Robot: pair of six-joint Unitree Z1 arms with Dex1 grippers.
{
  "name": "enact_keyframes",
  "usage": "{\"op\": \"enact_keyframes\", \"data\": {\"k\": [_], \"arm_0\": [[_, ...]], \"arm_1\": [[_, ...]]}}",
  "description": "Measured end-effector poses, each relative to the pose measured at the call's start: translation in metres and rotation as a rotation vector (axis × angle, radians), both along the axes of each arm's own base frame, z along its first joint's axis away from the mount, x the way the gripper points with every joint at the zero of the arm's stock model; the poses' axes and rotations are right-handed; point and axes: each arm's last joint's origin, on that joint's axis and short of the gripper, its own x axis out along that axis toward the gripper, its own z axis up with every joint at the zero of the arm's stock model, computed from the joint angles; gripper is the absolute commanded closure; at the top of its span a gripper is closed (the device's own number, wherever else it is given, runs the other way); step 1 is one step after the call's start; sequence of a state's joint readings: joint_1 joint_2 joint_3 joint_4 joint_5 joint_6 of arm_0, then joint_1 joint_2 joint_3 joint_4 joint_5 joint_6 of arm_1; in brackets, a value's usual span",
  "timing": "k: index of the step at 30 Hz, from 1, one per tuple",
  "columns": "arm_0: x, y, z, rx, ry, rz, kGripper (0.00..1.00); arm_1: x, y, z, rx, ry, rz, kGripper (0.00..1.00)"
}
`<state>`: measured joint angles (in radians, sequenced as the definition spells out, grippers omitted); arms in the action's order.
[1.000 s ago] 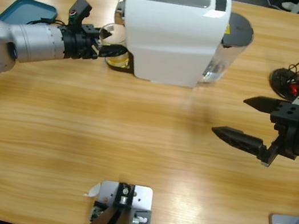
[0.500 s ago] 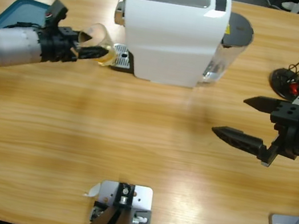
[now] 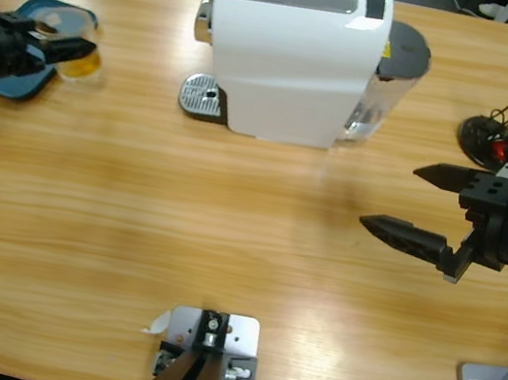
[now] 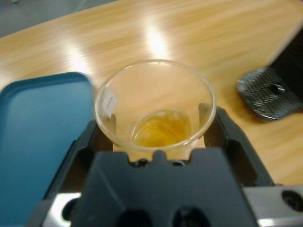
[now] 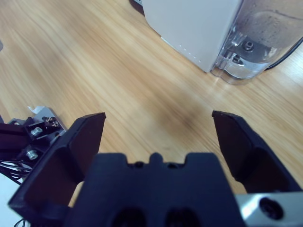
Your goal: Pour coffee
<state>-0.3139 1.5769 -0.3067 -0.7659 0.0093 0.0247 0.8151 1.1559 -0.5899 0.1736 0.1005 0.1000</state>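
Observation:
My left gripper (image 3: 63, 43) (image 4: 156, 127) is shut on a small clear glass tumbler (image 4: 155, 104) (image 3: 68, 44) holding a shallow amber layer of coffee (image 4: 161, 128). In the high view it hangs at the table's far left, at the right edge of a teal tray (image 3: 17, 79). The white coffee machine (image 3: 288, 53) stands at the back middle, its metal drip grate (image 3: 202, 94) (image 4: 270, 92) bare. My right gripper (image 3: 419, 204) (image 5: 158, 125) is open over bare wood at the right, nothing between its jaws.
The teal tray (image 4: 40, 137) lies just left of the tumbler in the left wrist view. The machine's clear water tank (image 5: 258, 45) (image 3: 382, 104) sits on its right side. A black stand with thin rods (image 3: 502, 121) is at the far right back.
The left gripper has carried the tumbler leftward, away from the machine's drip grate to the teal tray's edge. The right arm has not moved.

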Motion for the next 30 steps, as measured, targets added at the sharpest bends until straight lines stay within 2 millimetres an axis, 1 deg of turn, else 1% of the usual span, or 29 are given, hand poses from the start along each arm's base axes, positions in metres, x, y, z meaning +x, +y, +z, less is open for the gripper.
{"op": "enact_keyframes", "data": {"k": [5, 11, 15, 22, 29, 30], "arm_0": [[0.006, 0.024, 0.001, 0.021, -0.001, 0.135, 0.561], [0.016, 0.047, 0.006, 0.019, -0.023, 0.246, 0.556], [0.022, 0.062, 0.005, 0.019, -0.025, 0.315, 0.552], [0.037, 0.083, -0.011, 0.026, 0.013, 0.401, 0.550], [0.058, 0.089, -0.031, 0.034, 0.069, 0.417, 0.545], [0.060, 0.089, -0.032, 0.035, 0.071, 0.417, 0.485]], "arm_1": [[0.000, 0.000, 0.000, 0.002, 0.003, 0.004, 0.000], [-0.001, 0.001, 0.000, 0.008, 0.009, 0.013, 0.000], [-0.001, 0.001, 0.000, 0.009, 0.010, 0.015, 0.000], [-0.001, 0.001, 0.000, 0.009, 0.010, 0.015, 0.000], [-0.001, 0.000, -0.001, 0.001, 0.018, 0.011, 0.000], [-0.001, -0.001, -0.001, 0.001, 0.019, 0.009, 0.000]]}}
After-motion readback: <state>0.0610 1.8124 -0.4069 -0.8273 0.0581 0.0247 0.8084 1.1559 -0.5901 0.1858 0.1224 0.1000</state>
